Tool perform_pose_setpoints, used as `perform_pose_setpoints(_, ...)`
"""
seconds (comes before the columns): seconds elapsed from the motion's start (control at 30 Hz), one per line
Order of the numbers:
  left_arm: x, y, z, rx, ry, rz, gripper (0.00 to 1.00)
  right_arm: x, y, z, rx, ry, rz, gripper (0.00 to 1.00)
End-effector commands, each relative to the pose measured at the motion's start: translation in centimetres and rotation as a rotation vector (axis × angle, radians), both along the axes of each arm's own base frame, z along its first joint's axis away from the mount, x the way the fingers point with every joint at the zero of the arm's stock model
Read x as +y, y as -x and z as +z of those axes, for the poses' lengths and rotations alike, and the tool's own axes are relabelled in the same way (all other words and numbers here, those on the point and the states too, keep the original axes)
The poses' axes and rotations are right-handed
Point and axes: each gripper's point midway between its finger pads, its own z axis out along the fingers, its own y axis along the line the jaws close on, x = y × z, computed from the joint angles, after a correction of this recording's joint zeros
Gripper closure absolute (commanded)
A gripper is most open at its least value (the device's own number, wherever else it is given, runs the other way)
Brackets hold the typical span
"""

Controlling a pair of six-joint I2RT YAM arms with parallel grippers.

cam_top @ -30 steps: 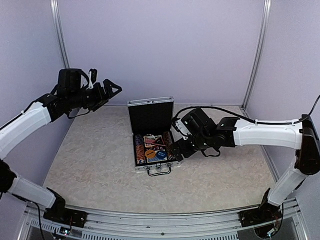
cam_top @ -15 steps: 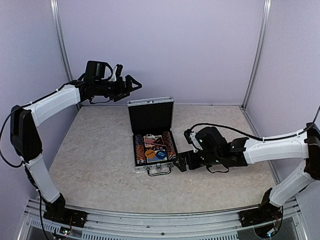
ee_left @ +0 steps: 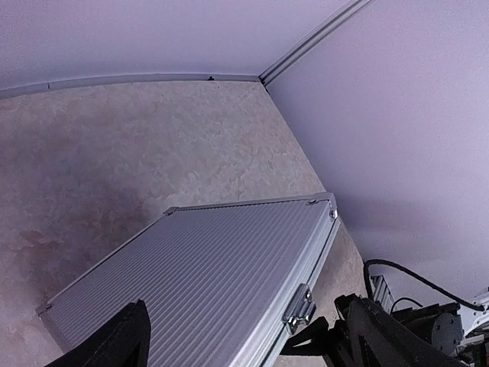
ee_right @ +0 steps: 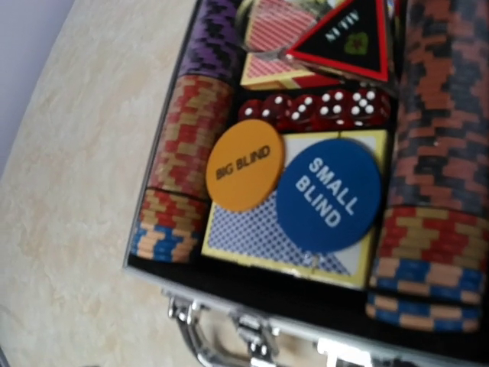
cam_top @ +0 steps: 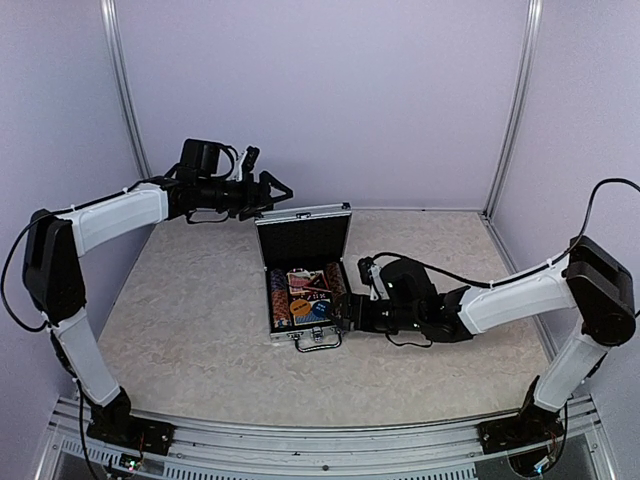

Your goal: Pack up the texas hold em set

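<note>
Silver and ribbed, the case (cam_top: pixel 300 334) sat open at the middle of the table (cam_top: pixel 180 330) in the overhead view. Its lid (cam_top: pixel 302 240) stood upright with the black lining facing the arms. The left gripper (cam_top: pixel 280 189) hung just behind the lid's top edge, left of centre, jaws spread. The right gripper (cam_top: pixel 350 312) lay low at the case's right side; whether it was open or shut I could not tell.

From the left wrist, the lid's ribbed back filled the lower half of the frame, with a latch (ee_left: pixel 299 310) on its edge. Both fingers (ee_left: pixel 122 344) stood wide apart at the bottom corners, holding nothing. To my eye a push from there, off toward one corner, could slam the lid down or shove the whole case forward if nothing braced it.

From the right wrist, chips (ee_right: pixel 183 138) packed both side rows. Between them were dice (ee_right: pixel 321 108), an orange disc (ee_right: pixel 243 164) and a blue disc (ee_right: pixel 330 195) lying on a deck (ee_right: pixel 260 225), and a triangle (ee_right: pixel 344 34) at the top. That wrist's own fingers did not show. The discs and triangle looked loose; if they sat proud, I reckoned the lid would jam on them rather than latch. That gripper was also so near the rim that a falling lid might catch it.
</note>
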Motion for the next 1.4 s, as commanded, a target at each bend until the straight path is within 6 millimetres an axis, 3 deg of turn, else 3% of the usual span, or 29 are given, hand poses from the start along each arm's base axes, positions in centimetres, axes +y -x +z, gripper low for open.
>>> perform_pose_setpoints(0.0,-0.9,1.5,-0.4,-0.016,0.007,-0.052,0.11,1.3,-1.6,1.7,0.019,-0.179,-0.031,0.25)
perform_pose_setpoints(0.17,-1.3,2.6,-1.2,-0.006,0.006,-0.067,0.11,1.5,-2.8,1.4,0.045,-0.219,-0.065,0.56)
perform_pose_setpoints(0.27,-1.5,3.4,-1.7,0.0,0.009,-0.077,0.11,1.5,-3.7,1.0,0.064,-0.236,-0.093,0.64)
perform_pose_setpoints(0.4,-1.7,4.9,-2.4,0.009,0.009,-0.084,0.1,1.5,-4.5,0.6,0.076,-0.291,-0.112,0.63)
perform_pose_setpoints(0.5,-1.5,6.0,-3.4,0.02,0.006,-0.084,0.1,1.8,-4.0,-0.5,0.099,-0.29,-0.089,0.62)
perform_pose_setpoints(0.7,-1.1,8.1,-6.2,0.057,-0.024,-0.07,0.08,0.5,-1.8,-1.5,0.14,-0.277,-0.076,0.57)
perform_pose_setpoints(0.97,-2.8,10.5,-6.7,0.041,-0.028,-0.095,0.05,-0.6,1.3,-0.7,0.073,-0.086,-0.104,0.46)
perform_pose_setpoints(1.2,-5.7,12.5,-8.7,0.087,-0.006,-0.156,0.06,2.6,2.9,-0.8,-0.011,0.032,0.002,0.44)
perform_pose_setpoints(1.37,-6.2,12.9,-9.3,0.1,0.005,-0.166,0.06,4.4,4.4,-1.4,-0.024,0.02,0.111,0.38)
